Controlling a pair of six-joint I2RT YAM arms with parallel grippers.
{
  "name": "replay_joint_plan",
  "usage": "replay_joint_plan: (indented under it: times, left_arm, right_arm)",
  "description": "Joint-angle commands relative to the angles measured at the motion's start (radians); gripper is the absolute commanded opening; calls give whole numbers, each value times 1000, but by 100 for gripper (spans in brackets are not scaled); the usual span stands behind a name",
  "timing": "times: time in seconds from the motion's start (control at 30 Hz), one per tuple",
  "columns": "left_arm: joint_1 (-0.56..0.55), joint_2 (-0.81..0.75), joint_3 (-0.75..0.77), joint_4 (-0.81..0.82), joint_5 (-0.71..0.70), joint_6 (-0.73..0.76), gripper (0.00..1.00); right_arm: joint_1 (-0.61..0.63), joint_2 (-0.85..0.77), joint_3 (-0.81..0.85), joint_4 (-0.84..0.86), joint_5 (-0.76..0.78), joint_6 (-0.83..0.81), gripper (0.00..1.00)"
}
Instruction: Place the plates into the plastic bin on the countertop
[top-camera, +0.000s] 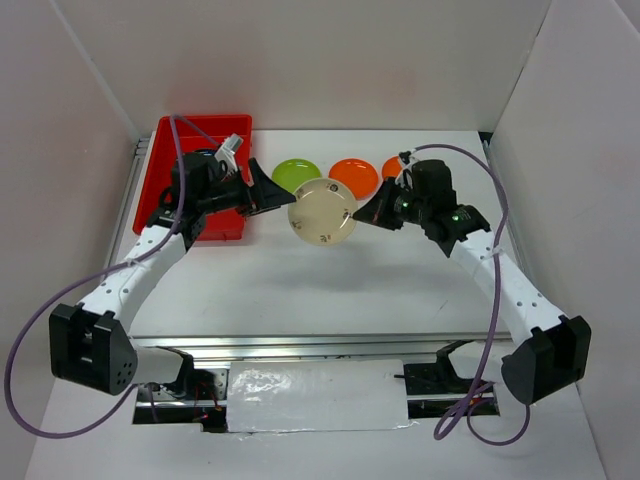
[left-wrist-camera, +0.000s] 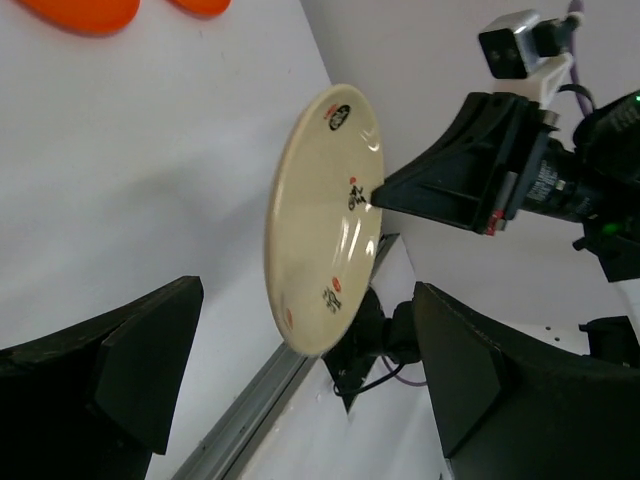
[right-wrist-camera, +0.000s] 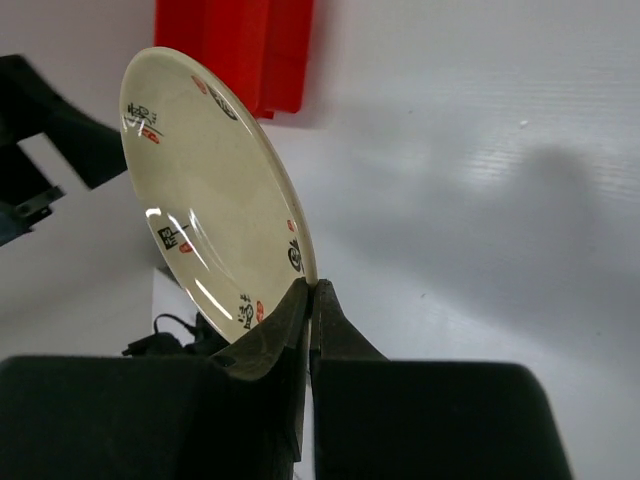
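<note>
My right gripper (top-camera: 362, 215) is shut on the rim of a cream patterned plate (top-camera: 322, 212) and holds it tilted on edge above the white countertop (top-camera: 300, 285). The right wrist view shows the pinch (right-wrist-camera: 317, 290) on the plate (right-wrist-camera: 200, 200). My left gripper (top-camera: 278, 196) is open at the plate's left edge. In the left wrist view its jaws (left-wrist-camera: 308, 300) stand wide on either side of the plate (left-wrist-camera: 325, 220), without touching it. The red plastic bin (top-camera: 200, 125) lies behind the left arm; its contents are hidden.
A lime green plate (top-camera: 296, 173) and two orange plates (top-camera: 354, 177) (top-camera: 392, 167) lie on the countertop behind the held plate. White walls enclose the sides and back. A metal rail (top-camera: 300, 345) runs along the front edge.
</note>
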Motion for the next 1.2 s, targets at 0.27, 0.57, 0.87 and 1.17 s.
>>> replay_joint_plan:
  times: [0.27, 0.57, 0.87, 1.17]
  left_arm:
    - [-43, 112, 81, -85, -82, 62, 26]
    - [290, 225, 296, -339, -639, -47, 0]
    - [524, 718, 673, -259, -553, -77, 0]
    - [520, 793, 714, -288, -605, -6, 12]
  right_arm:
    - [110, 22, 74, 100, -31, 42, 4]
    - [-27, -114, -55, 117, 39, 61, 100]
    - [-84, -157, -176, 119, -53, -17, 100]
    - [-113, -137, -172, 126, -80, -47, 100]
